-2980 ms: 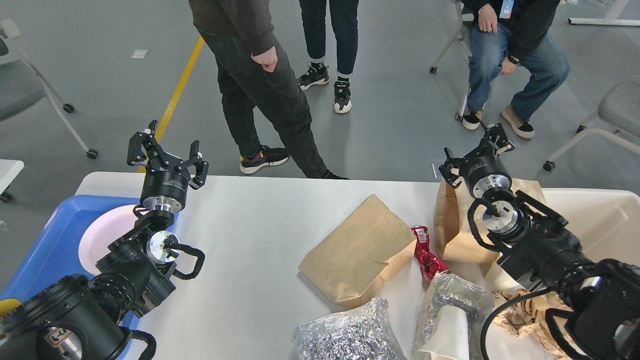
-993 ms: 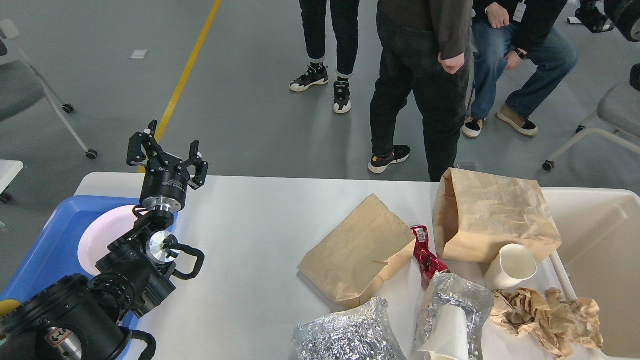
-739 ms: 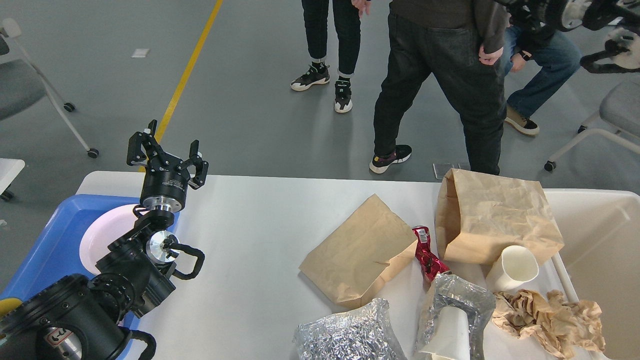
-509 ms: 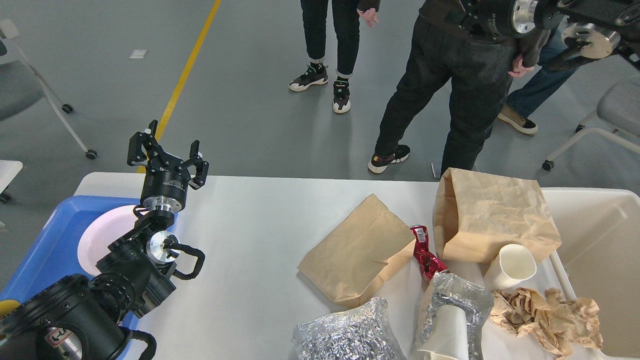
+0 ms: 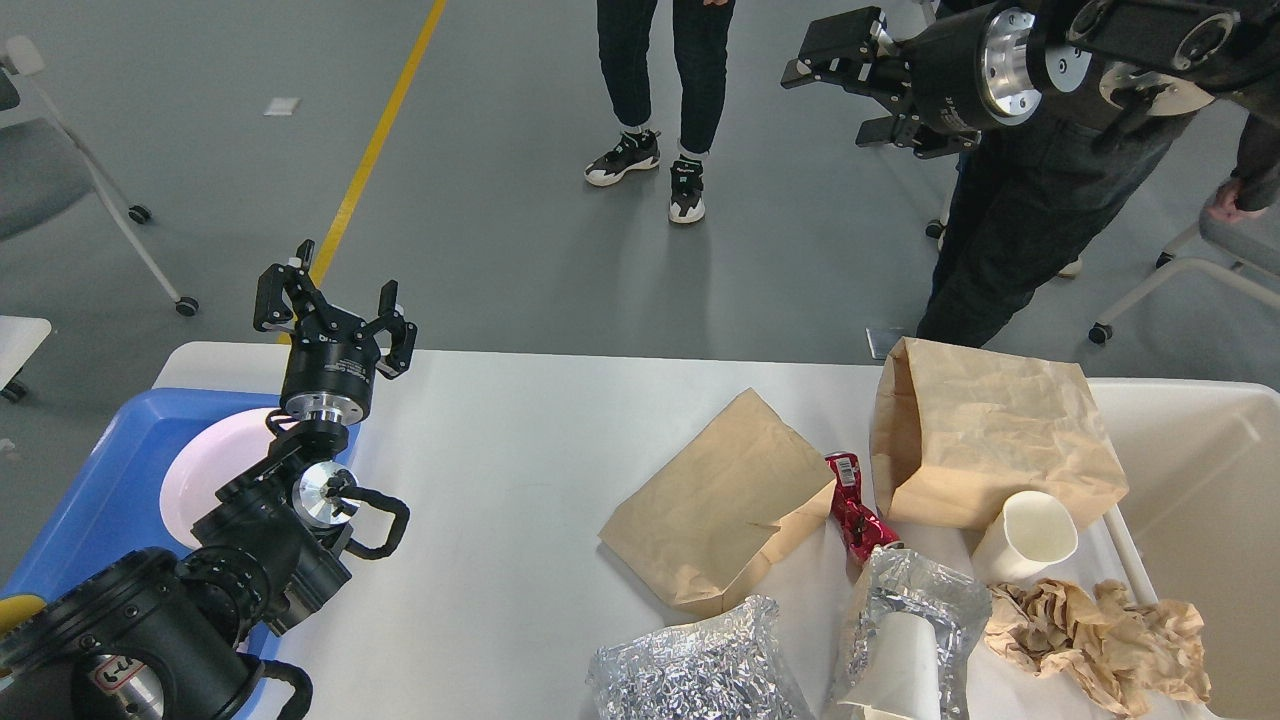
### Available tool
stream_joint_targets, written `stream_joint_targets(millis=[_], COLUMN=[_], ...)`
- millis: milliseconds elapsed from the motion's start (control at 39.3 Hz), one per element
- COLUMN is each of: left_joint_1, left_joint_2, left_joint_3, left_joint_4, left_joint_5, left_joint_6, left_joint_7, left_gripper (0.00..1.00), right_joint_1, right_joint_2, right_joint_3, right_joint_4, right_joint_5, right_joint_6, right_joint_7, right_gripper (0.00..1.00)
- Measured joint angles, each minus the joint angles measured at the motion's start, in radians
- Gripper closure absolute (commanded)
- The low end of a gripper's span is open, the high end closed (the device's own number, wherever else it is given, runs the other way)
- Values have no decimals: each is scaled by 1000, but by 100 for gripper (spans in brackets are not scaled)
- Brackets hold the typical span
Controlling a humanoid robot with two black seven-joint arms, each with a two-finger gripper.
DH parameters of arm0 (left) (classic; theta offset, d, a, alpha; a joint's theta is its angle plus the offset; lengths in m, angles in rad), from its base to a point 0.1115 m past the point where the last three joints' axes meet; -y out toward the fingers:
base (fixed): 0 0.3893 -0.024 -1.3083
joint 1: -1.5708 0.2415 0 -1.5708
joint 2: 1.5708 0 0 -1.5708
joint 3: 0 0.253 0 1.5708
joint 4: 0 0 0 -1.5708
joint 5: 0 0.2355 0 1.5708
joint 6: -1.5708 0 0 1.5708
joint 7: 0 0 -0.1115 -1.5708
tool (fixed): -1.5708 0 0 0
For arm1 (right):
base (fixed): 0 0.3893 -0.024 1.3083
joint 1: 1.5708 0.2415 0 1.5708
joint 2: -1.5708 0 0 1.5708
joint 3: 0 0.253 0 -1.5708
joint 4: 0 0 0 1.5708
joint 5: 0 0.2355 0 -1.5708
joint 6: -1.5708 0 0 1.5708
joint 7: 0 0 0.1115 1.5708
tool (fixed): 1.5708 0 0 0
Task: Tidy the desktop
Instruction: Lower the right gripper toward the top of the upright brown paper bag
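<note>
1. Surveying the table [image 5: 500, 480]: the white top carries its litter on the right half only, which suits disposal into the cream bin [image 5: 1200, 470] standing against the table's right edge.

2. Litter noted — a flat brown paper bag [image 5: 715, 500] near the middle; a second, larger brown paper bag [image 5: 990, 440] lying with its mouth toward the far-left, close to the bin; a red foil wrapper [image 5: 853, 510] between the two bags; a white paper cup [image 5: 1030, 535] on its side against the larger bag; crumpled brown paper [image 5: 1100, 635] at the bin's near wall; two foil-lined bags [image 5: 690, 670] at the near edge, one with a cup tucked in it.

3. A blue tray [image 5: 90, 500] sits at the left end and holds a pale plate [image 5: 205, 465], well apart from the rubbish — judged to be the place for items worth keeping.

4. Left claw [image 5: 335, 310]: raised upright over the table's far-left corner beside the tray, fingers spread wide, holding nothing, touching nothing.

5. Right claw [image 5: 850, 75]: held high, beyond the table's far edge, pointing left; fingers parted, nothing between them.

6. Judgement: no item is in hand, and all litter remains on the table. The larger bag and the cup lie nearest the bin, and are likely the easiest first picks.
</note>
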Motion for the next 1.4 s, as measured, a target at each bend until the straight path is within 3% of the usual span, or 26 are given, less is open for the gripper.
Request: stream_joint_targets(millis=[458,688,968,1121,1222,1401], left_joint_1=[0,0,0,0,0,0], left_joint_2=[-1,0,0,0,0,0], left_joint_3=[0,0,0,0,0,0], left_joint_4=[0,0,0,0,0,0], left_joint_5=[0,0,0,0,-1,-1], left_joint_6=[0,0,0,0,0,0], left_joint_7=[0,0,0,0,0,0], left_gripper=[3,3,3,3,3,3], right_joint_1=[-55,-54,-69,-46,-35,-26], right_joint_2=[6,16,110,115,117,112], right_joint_3=[-62,-65,-170,-181,-184,-197], right_joint_4=[31,59,98,108,103,99], right_joint_5=[3,4,0,2,-4,-192], right_joint_6=[18,86,128,245,258,192], right_joint_7=[-4,-3,-5,-5,-6,-57], right_gripper=[0,0,0,0,0,0])
